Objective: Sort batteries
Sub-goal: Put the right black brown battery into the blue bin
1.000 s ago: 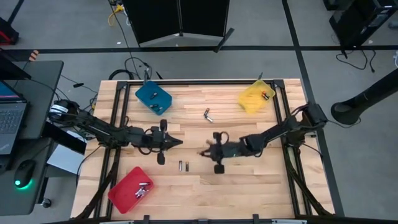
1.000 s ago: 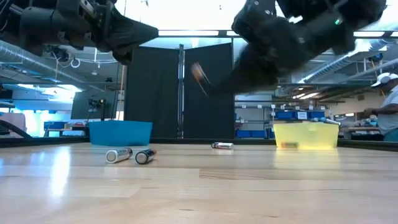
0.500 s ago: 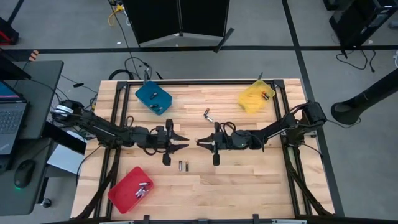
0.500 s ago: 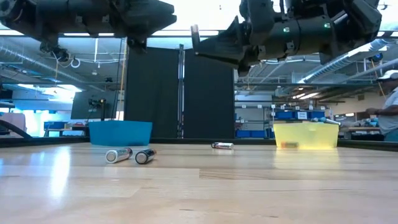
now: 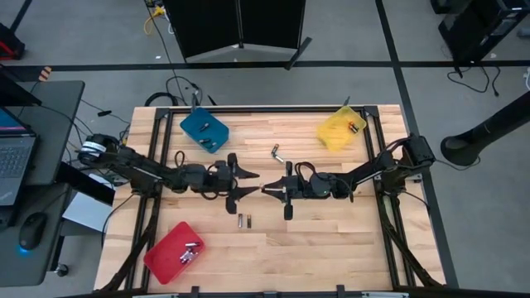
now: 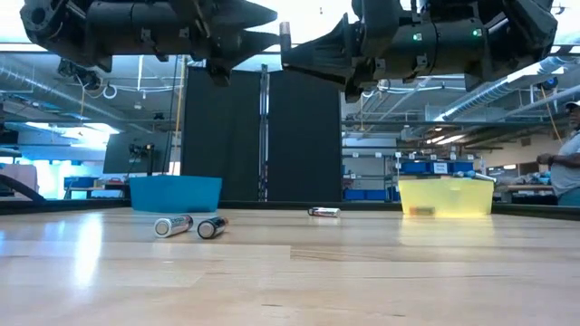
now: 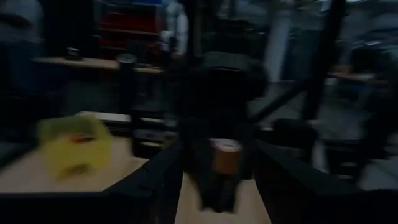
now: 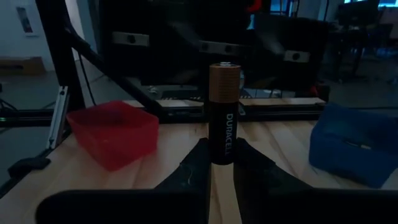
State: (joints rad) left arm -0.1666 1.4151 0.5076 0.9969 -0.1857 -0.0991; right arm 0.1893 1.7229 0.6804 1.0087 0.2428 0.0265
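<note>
My right gripper hangs above the table's middle, shut on a black-and-copper battery, which also shows in the low view. My left gripper faces it from the left, open, its fingertips just short of the battery and touching nothing. The left wrist view shows the battery ahead between its two fingers. Two batteries lie side by side on the wood near the middle. Two more batteries lie farther back. My right gripper pinches the battery's black lower part between its two fingers. The fingers are level, come from the table's right and lie across the battery. The battery stands upright with its copper end up, lifted clear of the table.
A blue tray stands at the far left, a yellow tray at the far right and a red tray with batteries at the near left. A person shows in the room behind.
My right gripper has risen a little and tipped up from slanting down to level, bringing the battery upright. My left gripper has moved toward the table's right, up to the battery, and has opened.
</note>
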